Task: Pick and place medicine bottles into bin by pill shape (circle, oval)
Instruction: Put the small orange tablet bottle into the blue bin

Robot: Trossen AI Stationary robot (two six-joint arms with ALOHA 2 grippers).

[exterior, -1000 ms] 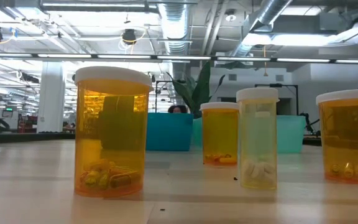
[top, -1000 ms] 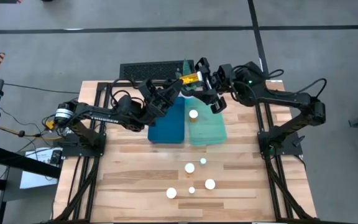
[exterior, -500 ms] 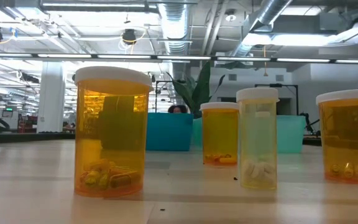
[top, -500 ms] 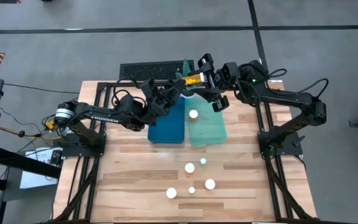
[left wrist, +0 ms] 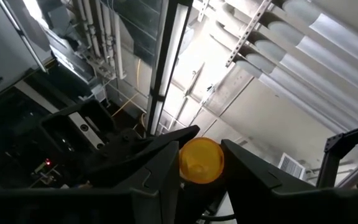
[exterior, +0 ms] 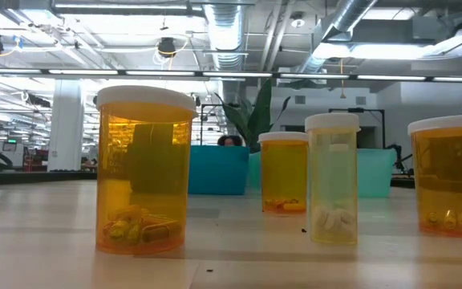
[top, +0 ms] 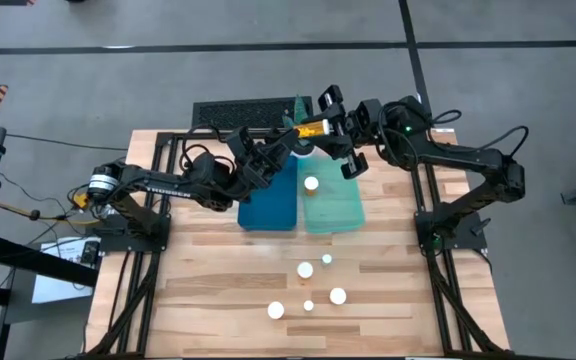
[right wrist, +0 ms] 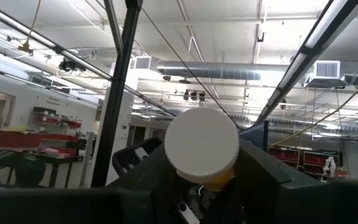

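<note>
Pale wooden worktop (top: 208, 290), planked. Far on it, side by side and touching: dark teal bin (top: 268, 200) left, light green bin (top: 333, 205) right (one white-capped bottle (top: 311, 184) inside). Nearer, five white-capped bottles (top: 308, 283) standing clustered, right of centre.

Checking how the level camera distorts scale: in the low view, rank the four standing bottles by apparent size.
1. Left amber bottle
2. Cropped right-edge bottle, probably similar
3. Clear bottle with white pills
4. Middle amber bottle
Nearness inflates the first two.
</note>
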